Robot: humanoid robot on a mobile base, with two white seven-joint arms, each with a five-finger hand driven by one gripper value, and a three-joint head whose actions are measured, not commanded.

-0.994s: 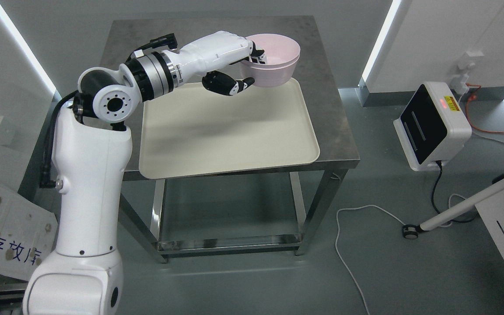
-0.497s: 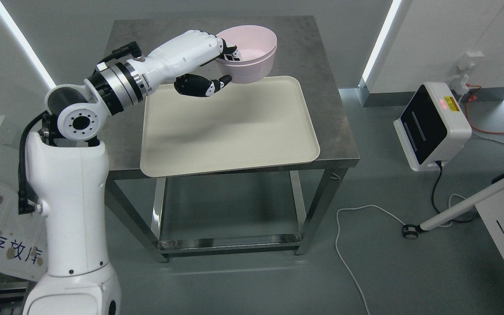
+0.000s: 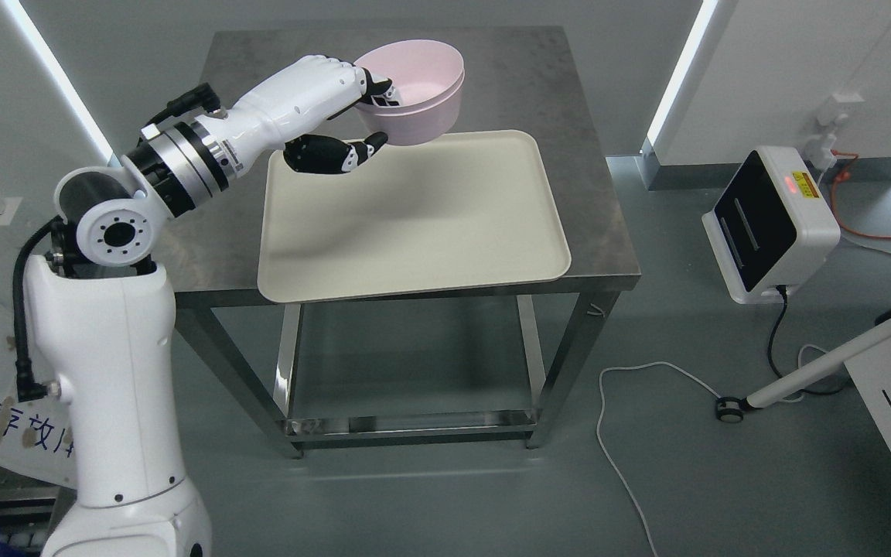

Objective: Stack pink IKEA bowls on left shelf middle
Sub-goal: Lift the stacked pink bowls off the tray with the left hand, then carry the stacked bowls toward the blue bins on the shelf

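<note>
A steel table [image 3: 585, 193] on a grey floor carries a cream tray [image 3: 414, 224]. Above the tray's far edge, the left hand [image 3: 353, 108] grips the pink bowls [image 3: 414, 89] by their rim, lifted clear.

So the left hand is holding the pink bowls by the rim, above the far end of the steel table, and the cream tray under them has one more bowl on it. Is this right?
Not quite. In the head view the cream tray has nothing on it. The rest holds: the left hand grips the pink bowls by the rim, above the far end of the steel table.
</note>
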